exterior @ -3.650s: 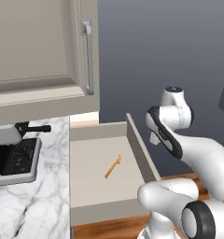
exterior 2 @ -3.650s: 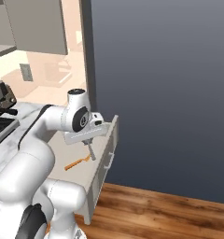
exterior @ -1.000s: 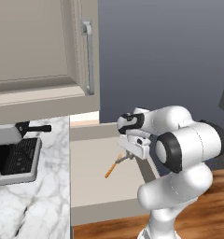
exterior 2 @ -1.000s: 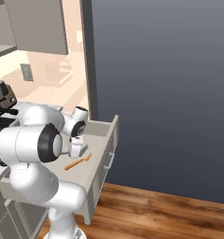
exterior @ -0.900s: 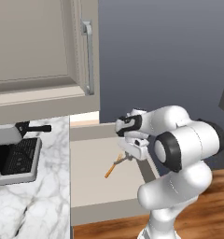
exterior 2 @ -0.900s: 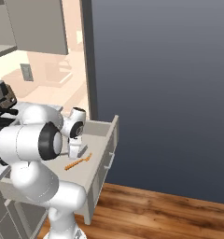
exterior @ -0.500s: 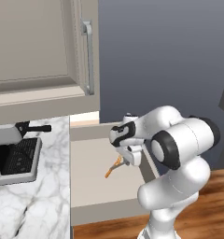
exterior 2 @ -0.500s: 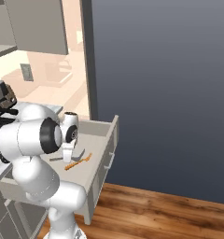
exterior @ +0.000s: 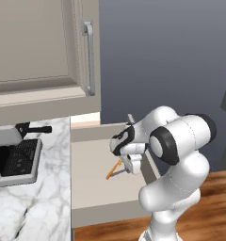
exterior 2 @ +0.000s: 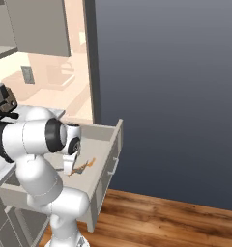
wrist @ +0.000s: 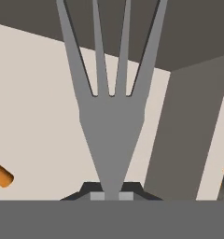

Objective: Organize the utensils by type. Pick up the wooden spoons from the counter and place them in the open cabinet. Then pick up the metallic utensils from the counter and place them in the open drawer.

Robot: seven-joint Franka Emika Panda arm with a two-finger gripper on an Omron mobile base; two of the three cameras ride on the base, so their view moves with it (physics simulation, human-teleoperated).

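Steel fork (wrist: 110, 112) sat clenched in my jaws over the drawer (exterior: 93, 195); copper fork (exterior: 114, 169) already lay inside at seven o'clock; release remained.

I see a dull grey steel fork (wrist: 110, 116), an orange-copper fork (exterior: 113, 169) in the beige drawer (exterior: 93, 188), and white, grey-veined marble table (exterior: 32, 207).

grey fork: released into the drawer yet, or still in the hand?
Still held. The dull grey steel fork stands clamped between the hand's fingertips above the open beige drawer, where the orange-copper fork lies.
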